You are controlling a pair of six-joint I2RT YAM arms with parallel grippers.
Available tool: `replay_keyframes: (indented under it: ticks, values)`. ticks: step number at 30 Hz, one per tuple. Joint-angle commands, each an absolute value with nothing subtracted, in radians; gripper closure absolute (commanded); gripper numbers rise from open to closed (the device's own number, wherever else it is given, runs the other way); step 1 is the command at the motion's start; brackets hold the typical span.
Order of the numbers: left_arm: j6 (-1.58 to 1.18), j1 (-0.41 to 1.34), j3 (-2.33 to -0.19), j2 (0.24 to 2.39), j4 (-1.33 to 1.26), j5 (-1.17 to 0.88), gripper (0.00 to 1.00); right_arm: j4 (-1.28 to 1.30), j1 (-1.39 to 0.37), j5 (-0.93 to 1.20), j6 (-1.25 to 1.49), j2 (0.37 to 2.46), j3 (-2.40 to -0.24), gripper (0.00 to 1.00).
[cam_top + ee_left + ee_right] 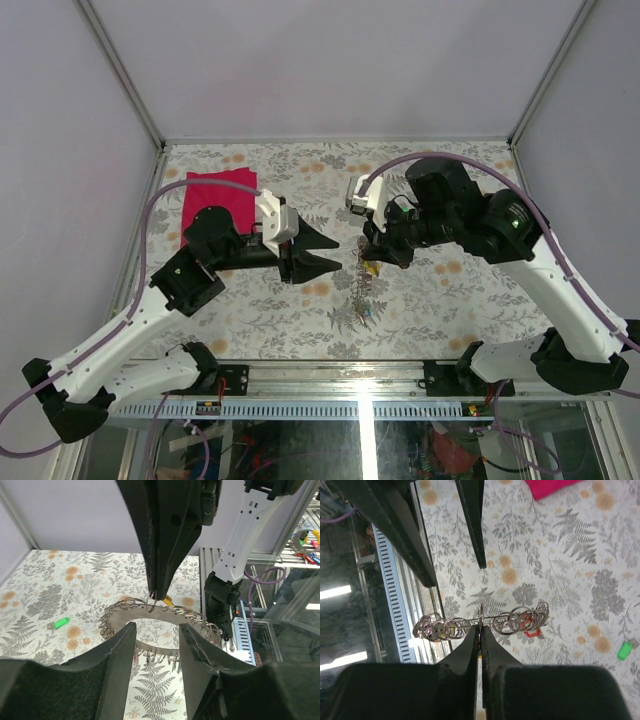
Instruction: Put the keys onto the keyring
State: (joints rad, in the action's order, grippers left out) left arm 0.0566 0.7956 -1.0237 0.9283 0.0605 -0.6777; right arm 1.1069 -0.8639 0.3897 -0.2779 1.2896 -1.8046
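Right fingers pinching keyring, left fingers apart

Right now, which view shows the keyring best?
Left wrist: the keyring shows its curved band and open centre, with the near part hidden by the left fingers. Right wrist sees it edge-on; top shows a small streak.

In the top view, the keys at the centre are too small to tell apart. In the left wrist view, black fingers at the bottom hide the keyring's near part.
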Motion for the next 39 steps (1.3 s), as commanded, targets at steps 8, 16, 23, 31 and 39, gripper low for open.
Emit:
replay_keyframes:
  ticks: [8, 16, 23, 31, 39]
  values:
    - [0.069, 0.792, -1.057, 0.992, -0.045, -0.785, 0.58, 1.282, -0.887, 0.324, -0.253, 1.394, -1.958, 1.0]
    - [0.067, 0.792, -1.049, 1.018, -0.063, -0.8, 0.59, 1.279, -0.913, 0.343, -0.277, 1.419, -1.979, 1.0]
    - [0.071, 0.792, -1.054, 1.03, -0.055, -0.807, 0.6, 1.246, -0.916, 0.377, -0.288, 1.407, -1.963, 1.0]
    - [0.075, 0.793, -1.06, 1.04, -0.045, -0.815, 0.62, 1.234, -0.922, 0.417, -0.293, 1.419, -1.973, 1.0]
    - [0.083, 0.793, -1.065, 1.054, -0.041, -0.827, 0.67, 1.216, -0.925, 0.434, -0.297, 1.416, -1.964, 1.0]
